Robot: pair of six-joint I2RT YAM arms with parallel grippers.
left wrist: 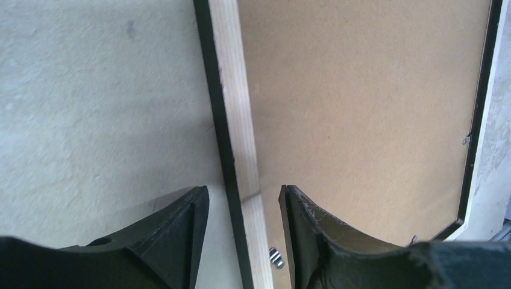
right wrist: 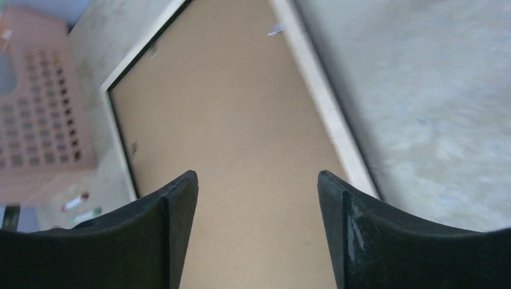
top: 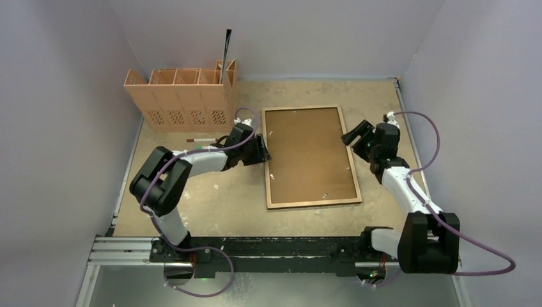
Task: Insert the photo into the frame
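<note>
The frame [top: 312, 202] lies face down in the middle of the table, its light wood back up, with the plain brown backing board [top: 307, 153] inside it. My left gripper [top: 262, 152] is open and straddles the frame's left rail [left wrist: 238, 108], one finger over the table and the other over the board [left wrist: 361, 108]. My right gripper [top: 353, 135] is open and empty above the board near the frame's right rail [right wrist: 325, 102]. The photo's printed side shows nowhere. A thin dark sheet [top: 227, 48] stands upright in the rack; I cannot tell what it is.
A tan perforated rack [top: 182, 99] with several slots stands at the back left and also shows in the right wrist view [right wrist: 36, 114]. A marker pen [top: 201, 138] lies in front of it. Walls close in on the left, back and right.
</note>
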